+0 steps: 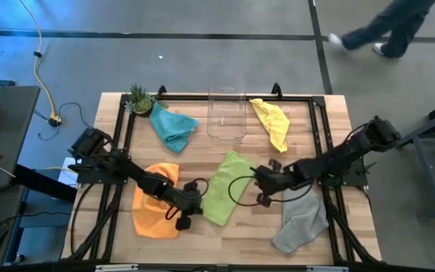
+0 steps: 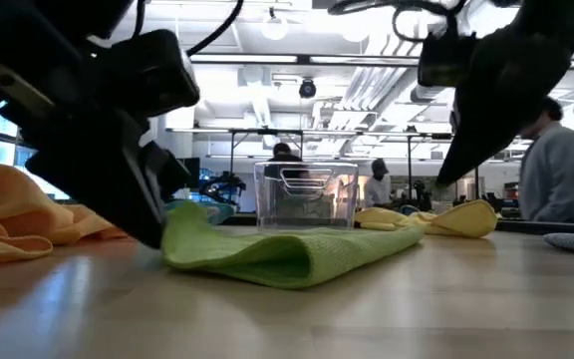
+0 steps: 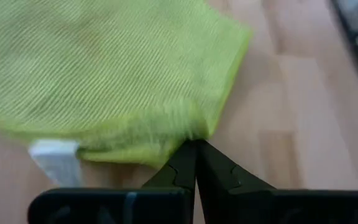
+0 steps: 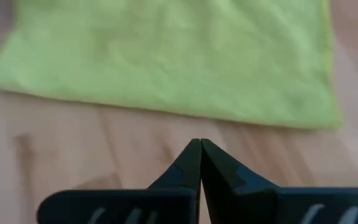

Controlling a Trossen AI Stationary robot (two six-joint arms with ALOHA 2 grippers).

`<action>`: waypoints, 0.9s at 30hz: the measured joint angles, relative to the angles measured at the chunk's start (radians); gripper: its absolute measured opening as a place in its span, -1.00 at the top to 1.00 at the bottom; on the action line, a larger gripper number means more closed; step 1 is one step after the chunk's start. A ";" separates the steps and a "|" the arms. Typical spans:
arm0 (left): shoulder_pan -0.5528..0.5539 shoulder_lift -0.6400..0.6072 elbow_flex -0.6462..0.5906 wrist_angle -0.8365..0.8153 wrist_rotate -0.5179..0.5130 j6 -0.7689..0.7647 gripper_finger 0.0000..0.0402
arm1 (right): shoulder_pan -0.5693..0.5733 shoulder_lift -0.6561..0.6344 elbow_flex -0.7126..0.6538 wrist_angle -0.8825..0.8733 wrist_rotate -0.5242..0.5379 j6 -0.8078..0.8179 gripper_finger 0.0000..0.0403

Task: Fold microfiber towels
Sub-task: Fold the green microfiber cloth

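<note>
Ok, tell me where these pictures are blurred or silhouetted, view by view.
Low view: both arms are dark silhouettes against bright ceiling lights, and the near table edge is soft. Left wrist view: the lime green towel is smeared. Right wrist view: it is also soft. High view: evenly lit.

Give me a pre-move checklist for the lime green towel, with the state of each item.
1. Lime green towel lies flat mid-table, already folded over once: ok.
2. Left hand shut, its tips at the towel's edge. Whether it pinches cloth: cannot tell.
3. Right hand shut, above bare wood just short of the towel's edge, holding nothing: ok.
4. Both hands must open before any new grasp: not ok yet.
5. Orange towel lies crumpled under the left arm, close to the green one; may drag along: not ok.
6. Clear bin stands apart from the green towel, out of the way: ok.
</note>
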 joint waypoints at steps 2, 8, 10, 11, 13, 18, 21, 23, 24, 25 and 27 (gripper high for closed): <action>0.000 0.024 0.005 0.035 0.004 -0.005 1.00 | 0.016 0.007 0.000 0.032 0.004 -0.002 0.99; -0.008 0.059 0.063 -0.035 0.105 0.025 1.00 | 0.044 0.022 0.001 0.131 0.033 -0.013 0.99; -0.021 0.022 0.061 -0.102 0.126 0.026 1.00 | 0.049 0.038 0.002 0.194 0.038 -0.027 0.99; -0.026 0.002 0.062 -0.136 0.137 0.027 1.00 | 0.051 0.048 0.001 0.223 0.042 -0.037 0.99; -0.043 -0.061 0.061 -0.250 0.155 0.030 1.00 | 0.053 0.086 0.002 0.316 0.040 -0.059 0.99; -0.068 -0.153 0.060 -0.341 0.083 0.054 1.00 | 0.040 0.199 0.001 0.454 0.066 -0.069 0.99; -0.046 -0.178 0.061 -0.329 -0.008 0.082 1.00 | 0.024 0.267 0.001 0.512 0.072 -0.058 0.99; -0.021 -0.173 0.063 -0.284 -0.047 0.127 1.00 | 0.019 0.299 0.001 0.522 0.073 -0.044 0.99; -0.004 -0.171 0.063 -0.278 -0.060 0.144 1.00 | 0.013 0.317 0.001 0.536 0.074 -0.040 0.99; 0.012 -0.166 0.062 -0.271 -0.061 0.157 1.00 | 0.011 0.329 0.001 0.531 0.072 -0.035 0.99; 0.047 -0.143 0.063 -0.249 -0.047 0.170 1.00 | 0.008 0.341 0.000 0.512 0.059 -0.022 0.99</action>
